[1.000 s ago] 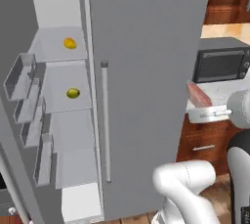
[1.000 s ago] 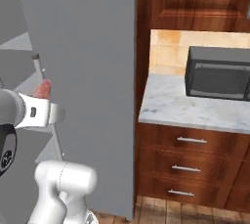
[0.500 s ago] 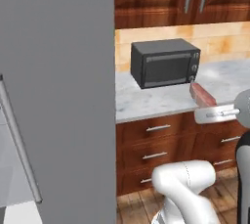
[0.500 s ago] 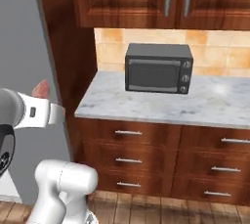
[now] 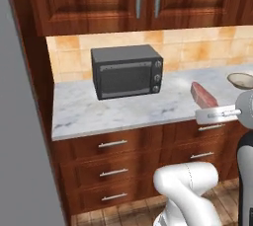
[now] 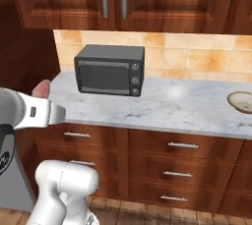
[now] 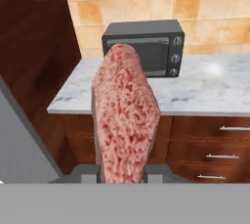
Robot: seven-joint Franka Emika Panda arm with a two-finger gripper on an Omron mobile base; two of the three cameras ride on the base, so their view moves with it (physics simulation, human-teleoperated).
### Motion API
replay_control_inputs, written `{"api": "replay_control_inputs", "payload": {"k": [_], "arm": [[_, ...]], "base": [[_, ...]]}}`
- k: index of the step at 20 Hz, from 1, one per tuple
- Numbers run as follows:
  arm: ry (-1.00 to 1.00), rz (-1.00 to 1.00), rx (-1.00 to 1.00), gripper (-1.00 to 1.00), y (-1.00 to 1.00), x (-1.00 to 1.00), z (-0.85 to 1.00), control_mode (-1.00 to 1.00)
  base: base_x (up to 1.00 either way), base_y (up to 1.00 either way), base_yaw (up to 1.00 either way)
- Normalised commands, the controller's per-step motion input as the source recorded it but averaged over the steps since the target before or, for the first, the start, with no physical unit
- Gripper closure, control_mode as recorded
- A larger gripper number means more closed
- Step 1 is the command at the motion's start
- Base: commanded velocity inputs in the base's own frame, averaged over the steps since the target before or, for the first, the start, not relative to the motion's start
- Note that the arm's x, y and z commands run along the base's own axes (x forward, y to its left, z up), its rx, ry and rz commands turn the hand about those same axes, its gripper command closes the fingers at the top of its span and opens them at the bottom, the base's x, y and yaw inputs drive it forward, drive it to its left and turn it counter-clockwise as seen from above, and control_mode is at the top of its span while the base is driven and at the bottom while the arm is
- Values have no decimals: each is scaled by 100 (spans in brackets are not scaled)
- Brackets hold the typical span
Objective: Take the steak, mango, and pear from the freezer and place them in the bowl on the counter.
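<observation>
One of three items is in transit, none is in the bowl as far as the views show. The flat pinkish-red slab of steak with pale marbling (image 7: 126, 115) stands upright in the pincer (image 7: 122, 171), jaws narrow and clamped on its lower end; in the left base view the steak (image 5: 203, 94) sticks up above the white hand, in front of the table edge, not yet over the table.

The shallow tan-beige bowl with the darker brown rim (image 6: 241, 102) sits on the white-grey veined marble table (image 6: 162, 108) at the far right, well apart from the steak. Its inside looks empty from here, though part of it is cut off by the frame edge. In the left base view the bowl (image 5: 240, 80) is just beyond the hand, up and to the right.

A dark grey boxy microwave (image 5: 127, 71) stands on the table to the left of the bowl, well apart from it. Brown wooden drawers with metal handles (image 6: 179, 157) run below, wood cabinets above.

Judgement: steak is out of the freezer and about halfway to its drop. Left: carry it right, release over the bowl, then go back for mango and pear. Roughly a quarter done.
</observation>
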Motion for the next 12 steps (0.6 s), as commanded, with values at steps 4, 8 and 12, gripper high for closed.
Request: {"api": "replay_control_inputs", "payload": {"k": [4, 8, 12], "arm": [[0, 0, 0, 100, 0, 0, 0, 100], [0, 0, 0, 100, 0, 0, 0, 100], [0, 0, 0, 100, 0, 0, 0, 100]], "base": [[0, -100, 9], [1, -100, 7], [0, -100, 5]]}}
